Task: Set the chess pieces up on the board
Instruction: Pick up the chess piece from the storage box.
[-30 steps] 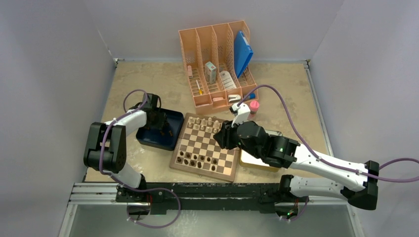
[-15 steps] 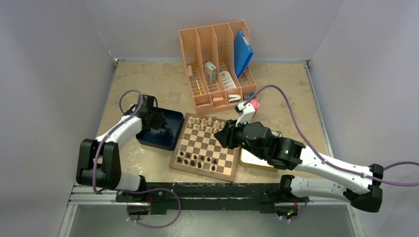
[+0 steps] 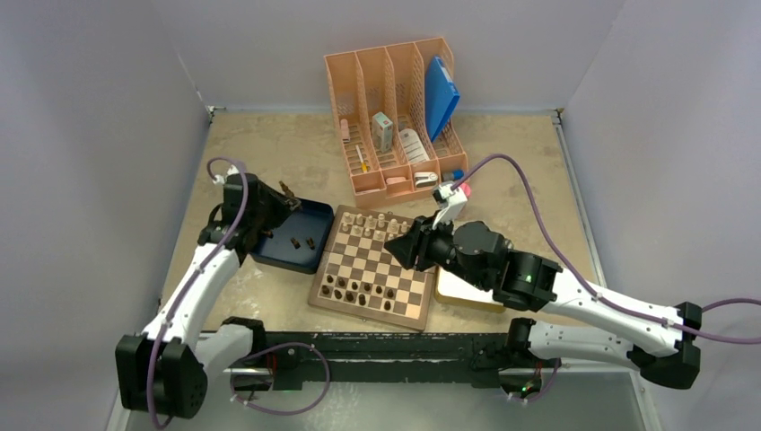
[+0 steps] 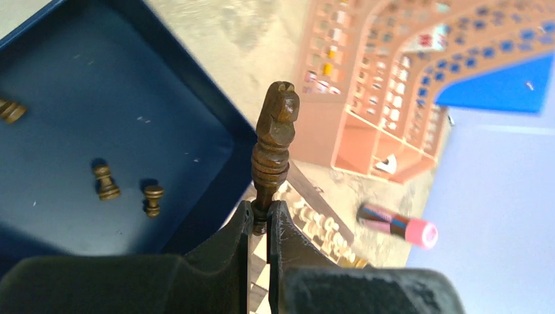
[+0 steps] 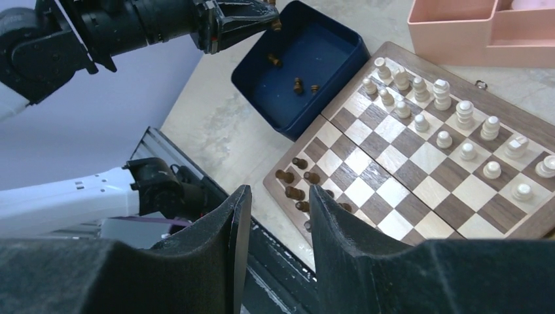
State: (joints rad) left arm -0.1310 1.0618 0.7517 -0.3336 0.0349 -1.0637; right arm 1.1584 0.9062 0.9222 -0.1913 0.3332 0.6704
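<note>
Our left jaws pinch a dark knight (image 4: 275, 140) above the blue tray (image 4: 65, 78); our right jaws hang half open, empty, over the board (image 5: 393, 157).

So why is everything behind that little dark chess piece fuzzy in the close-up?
Left wrist view: focus sits on the dark brown wooden chess piece in the left gripper, so the peach plastic organiser behind blurs. Right wrist view: the right gripper is dark and soft, the checked wooden board crisp.
</note>
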